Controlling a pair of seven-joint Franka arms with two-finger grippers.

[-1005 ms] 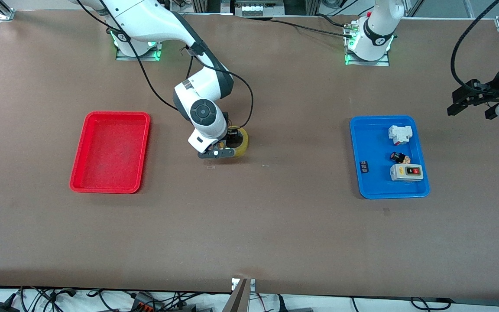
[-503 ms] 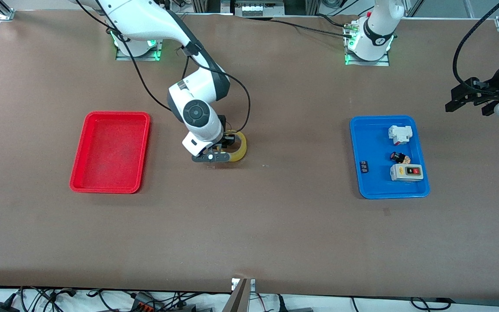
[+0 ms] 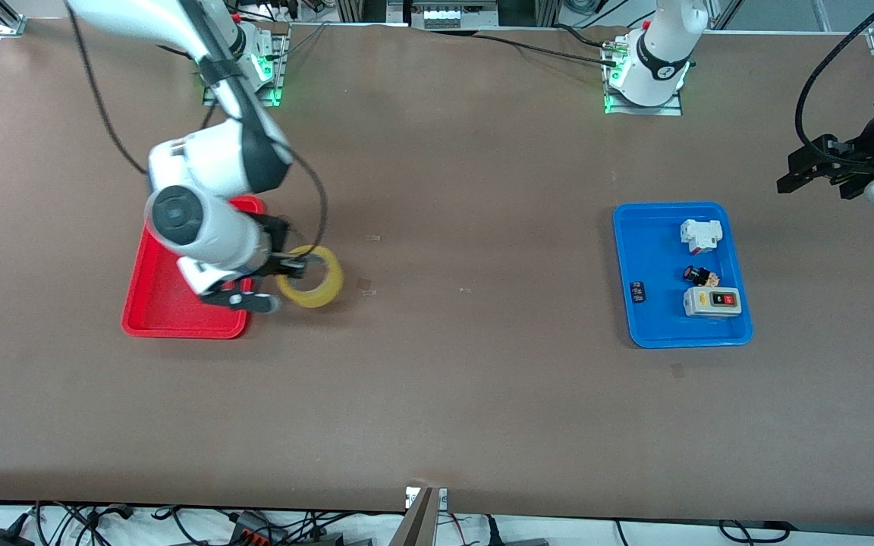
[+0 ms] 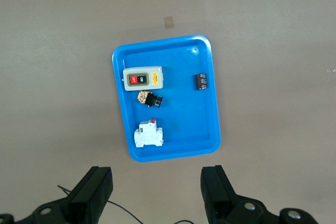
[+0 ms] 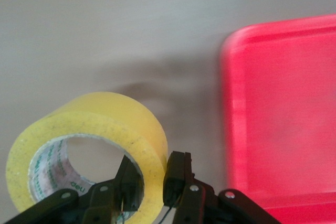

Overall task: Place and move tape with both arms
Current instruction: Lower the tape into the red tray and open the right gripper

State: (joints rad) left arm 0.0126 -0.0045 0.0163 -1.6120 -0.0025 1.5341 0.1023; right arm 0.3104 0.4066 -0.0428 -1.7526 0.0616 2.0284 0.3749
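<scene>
I have the table (image 3: 437, 394) laid out with a tray toward each end: the red tray (image 3: 179, 303) toward the right arm's end and the blue tray (image 3: 661, 330) toward the left arm's end. The red one is bare inside, which I read as the drop spot, so its open floor is what I am steering for.

The right arm (image 3: 202, 220) reaches from its base over the red tray's edge. Its gripper, the right gripper (image 5: 153, 178), is clenched on the tape (image 3: 310, 276): one finger inside the ring's hole, the other outside, pinching the wall. That hold keeps the roll hanging roughly flat rather than on edge. The tape hangs in the air over bare table just beside the red tray's rim on the side facing the table's middle, not yet over the tray floor.

The left arm waits; the left gripper (image 4: 157, 195) hangs high over the table near the blue tray, jaws spread wide and holding nothing, well clear of my carrying arm.

In the blue tray lie a switch box (image 3: 712, 302), a white breaker (image 3: 701, 234), a small black knob (image 3: 701, 275) and a tiny dark part (image 3: 639, 292) near its rim, all untouched.
</scene>
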